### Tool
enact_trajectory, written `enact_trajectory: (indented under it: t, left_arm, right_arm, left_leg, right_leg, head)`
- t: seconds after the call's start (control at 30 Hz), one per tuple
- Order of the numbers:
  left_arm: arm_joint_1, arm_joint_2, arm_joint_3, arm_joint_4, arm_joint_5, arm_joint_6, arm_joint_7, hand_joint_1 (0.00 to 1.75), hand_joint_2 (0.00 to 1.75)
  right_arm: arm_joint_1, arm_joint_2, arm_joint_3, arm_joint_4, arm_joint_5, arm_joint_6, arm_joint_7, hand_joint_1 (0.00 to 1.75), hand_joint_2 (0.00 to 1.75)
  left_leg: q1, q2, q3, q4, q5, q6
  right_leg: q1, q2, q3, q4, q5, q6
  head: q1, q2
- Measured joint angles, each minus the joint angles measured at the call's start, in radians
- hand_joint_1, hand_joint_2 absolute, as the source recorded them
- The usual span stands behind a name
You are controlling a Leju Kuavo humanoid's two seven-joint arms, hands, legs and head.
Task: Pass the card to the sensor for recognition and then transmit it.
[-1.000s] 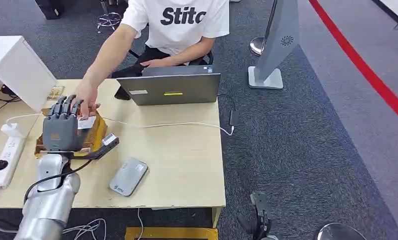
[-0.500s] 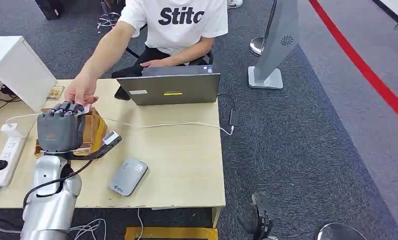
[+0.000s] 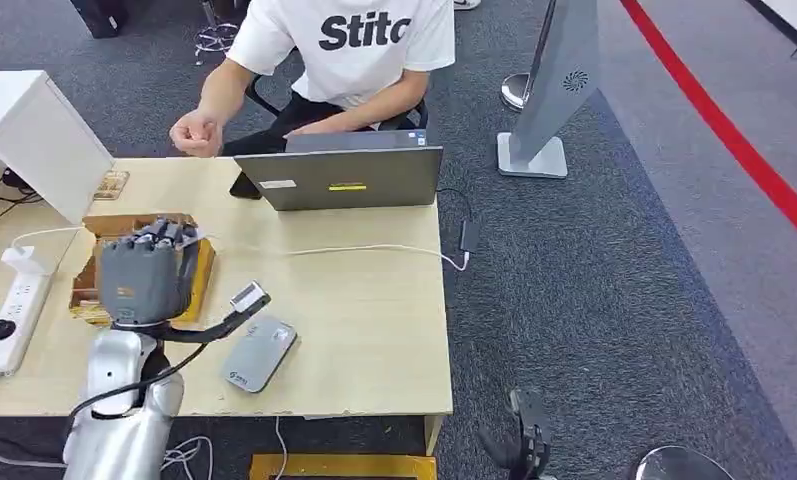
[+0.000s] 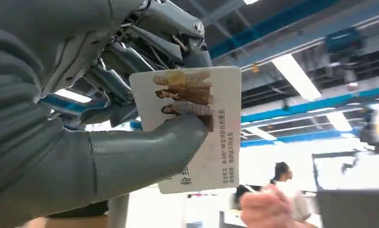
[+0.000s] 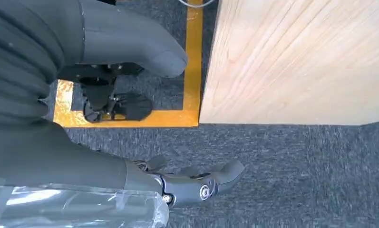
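You have the card [image 4: 197, 128] in your left hand [image 3: 144, 275]: the wrist view shows the thumb [image 4: 144, 154] pressed across its printed face with the darker fingers [image 4: 130, 71] behind it, so the card is pinched and off the table. From the head view, that hand is raised over the cardboard box [image 3: 199, 285] at the table's left part, back of the hand toward the camera, and a white corner of the card peeks out by the fingertips.

The grey sensor [image 3: 259, 352] lies flat on the table [image 3: 364, 310], near the front edge and to the right of your left hand, apart from it. A laptop [image 3: 339, 175] stands behind, with a white cable [image 3: 354, 248] running across the table in front of it. A power strip [image 3: 9, 305] lies at the left edge.

A person [image 3: 349, 50] sits behind the laptop, one hand [image 3: 196, 132] held up in a loose fist above the table's far edge.

Your right hand [image 5: 197, 183] hangs beside the table over the grey carpet [image 5: 292, 171], fingers loosely curled and apart, holding nothing.
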Motion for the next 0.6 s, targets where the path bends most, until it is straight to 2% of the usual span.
enact_trajectory:
  t: [0.27, 0.33, 0.47, 0.6]
  left_arm:
    - [0.123, -0.026, -0.086, -0.004, 0.005, -0.001, -0.016, 1.75, 1.75]
    - [0.144, -0.031, -0.100, 0.042, -0.012, 0.011, 0.000, 1.75, 1.75]
    - [0.149, -0.030, -0.100, 0.203, -0.018, 0.065, 0.033, 1.75, 1.75]
    - [0.146, -0.024, -0.092, 0.328, 0.010, 0.084, 0.029, 1.75, 1.75]
  right_arm:
    - [0.012, -0.008, -0.021, -0.001, -0.011, -0.019, -0.011, 0.00, 1.75]
    - [0.015, -0.009, -0.026, -0.002, -0.013, -0.021, -0.019, 0.00, 1.75]
    - [0.020, -0.013, -0.029, -0.003, -0.011, -0.021, -0.023, 0.00, 1.75]
    - [0.023, -0.013, -0.039, -0.004, -0.016, -0.008, -0.032, 0.00, 1.75]
  left_leg:
    - [0.000, 0.000, 0.000, 0.000, -0.002, 0.000]
    - [0.000, 0.000, 0.000, 0.000, -0.002, 0.000]
    - [0.000, 0.000, 0.000, 0.000, -0.002, 0.000]
    - [0.000, 0.000, 0.000, 0.000, -0.002, 0.000]
  right_leg:
    - [0.000, 0.000, 0.000, 0.000, -0.001, 0.001]
    - [0.000, 0.000, 0.000, 0.000, -0.001, 0.001]
    - [0.000, 0.000, 0.000, 0.000, -0.002, 0.001]
    - [0.000, 0.000, 0.000, 0.000, -0.002, 0.000]
  head:
    - [0.000, 0.000]
    - [0.000, 0.000]
    - [0.000, 0.000]
    - [0.000, 0.000]
